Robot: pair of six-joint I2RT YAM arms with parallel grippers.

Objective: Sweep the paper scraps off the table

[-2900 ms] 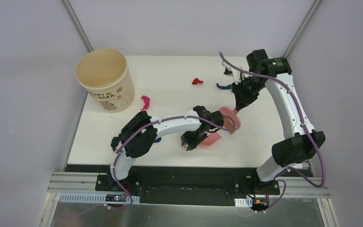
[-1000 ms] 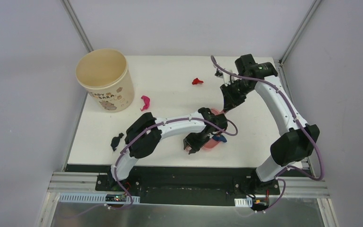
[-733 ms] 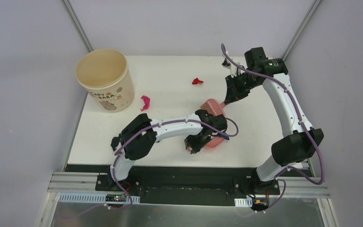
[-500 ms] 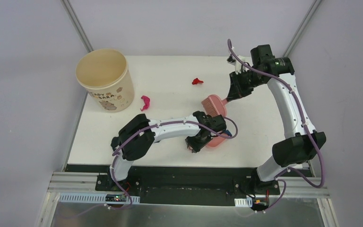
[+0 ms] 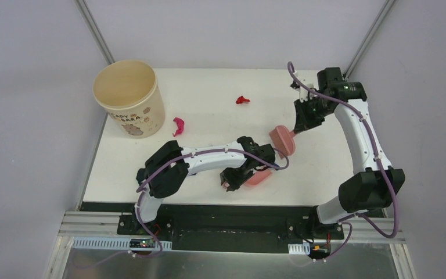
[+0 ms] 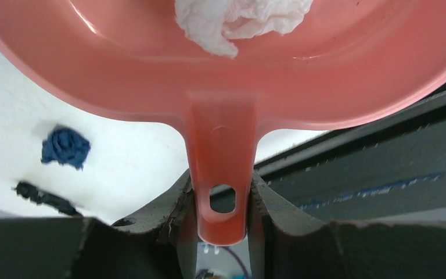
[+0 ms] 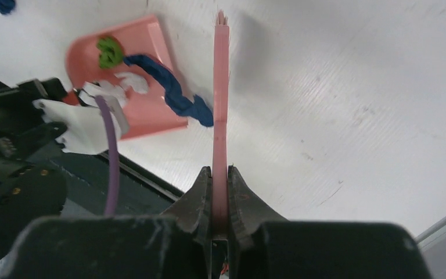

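**Ana:** What was each gripper holding?

**Ben:** The left gripper (image 6: 220, 186) was clamped on the dustpan (image 6: 325, 87) by its handle, with a finger pressed against either side. The right gripper (image 7: 219, 173) was pinched hard on the thin handle of the brush (image 7: 220, 87). The bristles pointed away from it.

**Ana:** And where was the paper?

**Ben:** Three pieces were in the pan. A white scrap (image 6: 241, 17) sat in the bowl just ahead of the handle, and a green scrap (image 7: 110, 51) lay near one rim. A dark blue strip (image 7: 171, 93) lay half in, with its end trailing over the lip onto the table (image 7: 337, 87), just beside the brush. A blue wad (image 6: 65, 146) was outside the pan, off to one side of its handle. The red scrap (image 5: 242, 100) and magenta scrap (image 5: 178, 125) were well clear of the brush head, towards the bucket (image 5: 129, 96).

**Ana:** How would those bits behave?

**Ben:** They looked very light, soft and crumpled. I'd expect them to roll or flick away under a fast stroke, and to slide out if the pan tipped forward. The strip looked likely to drag back out.

**Ana:** So should they be pinched?

**Ben:** I'd say not. They should be pushed with the bristle tips, low and slowly, towards the lip. The only grips needed were the two handles, with the pan kept level.
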